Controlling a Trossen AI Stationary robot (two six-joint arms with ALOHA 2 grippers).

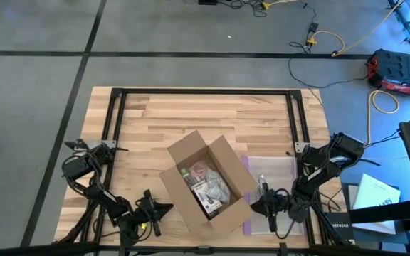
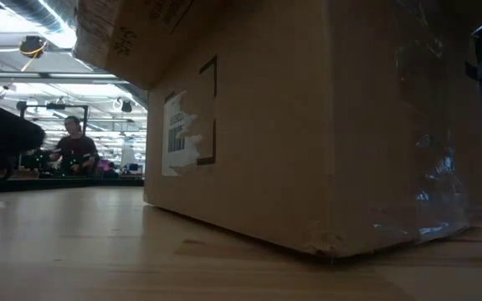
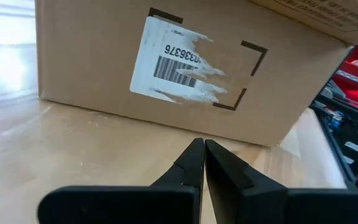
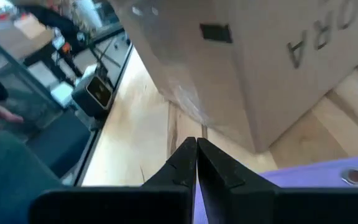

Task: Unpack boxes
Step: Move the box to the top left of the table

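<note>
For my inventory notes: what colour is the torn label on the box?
White with black barcode print, on the brown box; label shows best in the left wrist view.

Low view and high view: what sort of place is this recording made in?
Probably a robotics lab or workshop: a wooden table on grey floor, loose cables beyond it, exposed ceiling ducts, and a person at a far bench.

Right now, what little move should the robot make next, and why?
Probably open the right gripper and lift it over the box. The flaps are already open, items still lie inside, and both grippers, the left gripper too, are shut above the table beside it.
</note>
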